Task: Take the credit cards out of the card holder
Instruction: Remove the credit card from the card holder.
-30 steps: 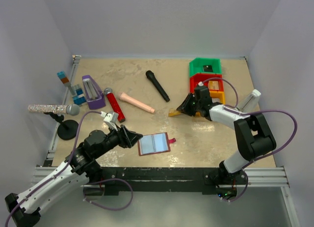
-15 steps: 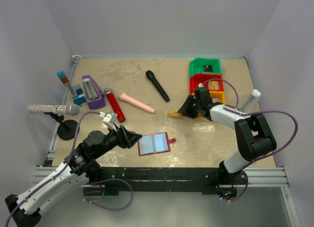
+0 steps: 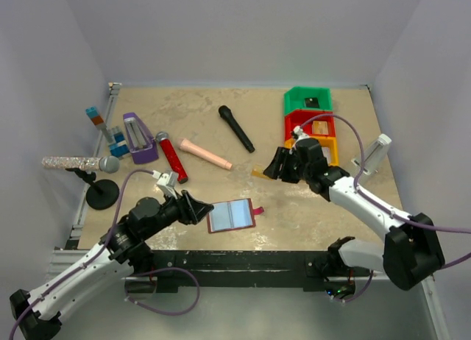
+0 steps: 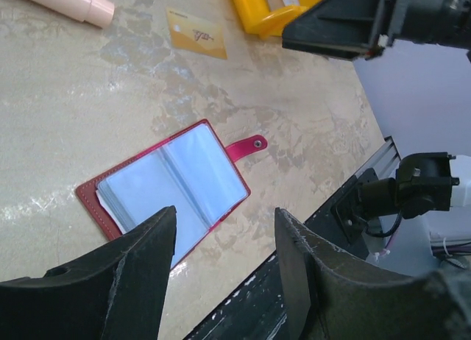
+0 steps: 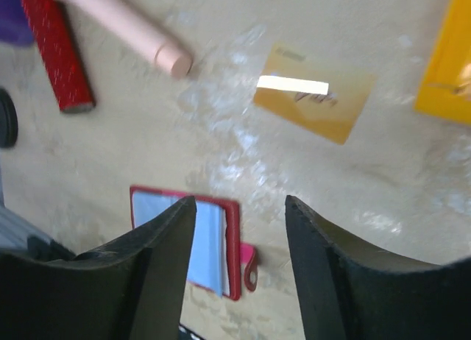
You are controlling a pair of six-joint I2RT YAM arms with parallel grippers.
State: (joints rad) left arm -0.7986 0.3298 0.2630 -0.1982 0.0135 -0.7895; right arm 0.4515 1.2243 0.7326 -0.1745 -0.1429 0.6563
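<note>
The card holder lies open and flat near the table's front edge, dark red with pale blue sleeves and its tab pointing right. In the right wrist view part of the holder shows between the fingers. One tan-gold credit card lies flat on the table, free of any grip. My right gripper hovers just beside and above it, open and empty. My left gripper sits open at the holder's left edge, holding nothing. A black card lies in the green bin.
Green, red and yellow bins stack at the back right. A black microphone, a pink cylinder, a red microphone, a purple object and a microphone stand lie left and centre.
My right gripper's jaws have spread wider, leaving the tan-gold card lying free on the table, and the right arm's elbow has swung toward the near right. The left arm has not moved.
</note>
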